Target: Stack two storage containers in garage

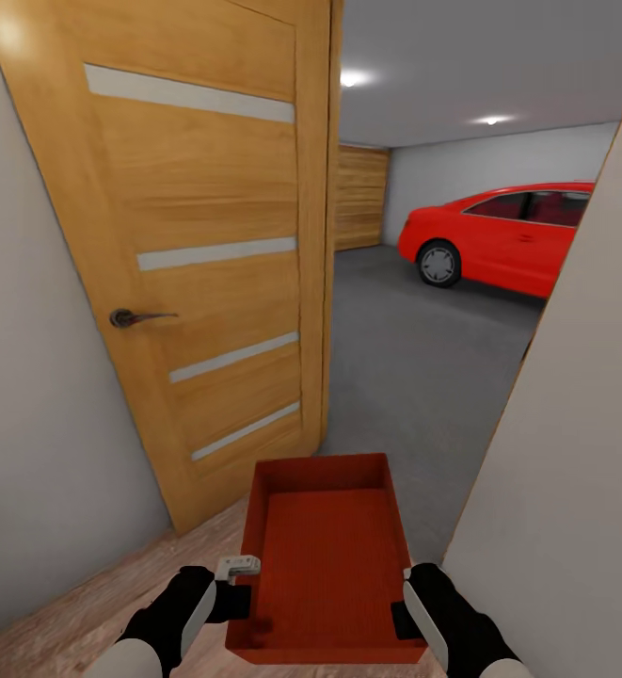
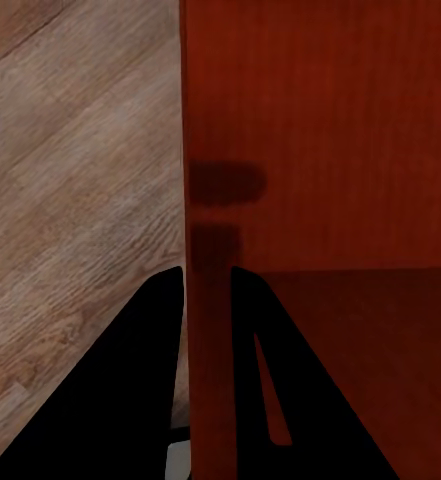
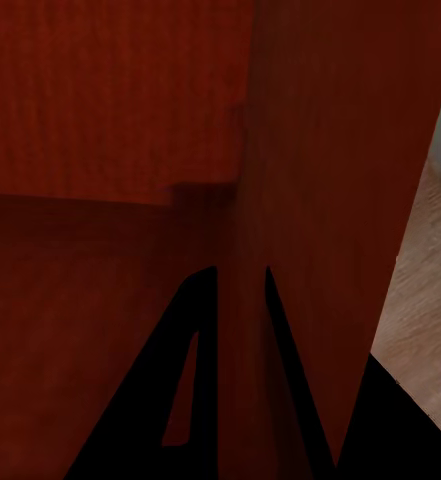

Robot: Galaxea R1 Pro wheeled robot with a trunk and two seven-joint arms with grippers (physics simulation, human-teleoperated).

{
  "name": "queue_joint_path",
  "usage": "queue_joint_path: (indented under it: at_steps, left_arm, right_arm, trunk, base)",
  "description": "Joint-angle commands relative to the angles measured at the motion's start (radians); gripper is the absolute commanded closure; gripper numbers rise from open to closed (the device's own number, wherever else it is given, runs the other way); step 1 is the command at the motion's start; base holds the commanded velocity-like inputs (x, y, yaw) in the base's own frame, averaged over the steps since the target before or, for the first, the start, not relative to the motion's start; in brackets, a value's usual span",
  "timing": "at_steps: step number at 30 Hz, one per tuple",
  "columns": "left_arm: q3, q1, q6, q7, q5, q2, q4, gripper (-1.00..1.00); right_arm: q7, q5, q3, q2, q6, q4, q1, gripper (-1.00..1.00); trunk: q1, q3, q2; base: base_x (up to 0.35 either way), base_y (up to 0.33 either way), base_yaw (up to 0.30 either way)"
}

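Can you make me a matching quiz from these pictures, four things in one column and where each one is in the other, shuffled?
Things:
1. storage container
2. red car
3. wooden door
4. door handle

Places:
A. swung open at the left of the doorway
B. held between both grippers
C. parked on the grey floor beyond the doorway
D. on the door's left edge

Pairs: 1-B, 2-C, 3-A, 4-D

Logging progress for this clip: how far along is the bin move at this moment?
Partway. One red bin is carried, the left gripper and right gripper each clamped on a side wall, at the open door with wood floor still underfoot. The garage floor near the red car lies ahead. Setting it down, and stacking a second bin, remain.
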Motion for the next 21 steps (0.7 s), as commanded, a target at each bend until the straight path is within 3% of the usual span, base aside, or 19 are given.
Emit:
queue_joint_path:
  at_steps: [1,9,21]
  left_arm:
    - [0.002,0.001,0.007,-0.003,0.016,-0.002,-0.001,1.0]
    - [0.002,0.001,0.007,-0.003,0.016,-0.002,-0.001,1.0]
    - [0.002,0.001,0.007,-0.003,0.016,-0.002,-0.001,1.0]
  right_arm:
    - [-0.004,-0.066,0.002,0.014,-0.01,-0.002,-0.001,1.0]
    - [-0.004,-0.066,0.002,0.014,-0.009,-0.001,-0.001,1.0]
    - [-0.004,-0.066,0.002,0.014,-0.01,-0.001,-0.001,1.0]
  trunk:
    - [0.0,-0.001,-0.001]
    - [0.0,-0.001,-0.001]
    - [0.0,-0.001,-0.001]
  base:
    - [0.0,0.0,-0.227]
    - [0.021,0.019,-0.068]
    - [0.219,0.196,-0.001]
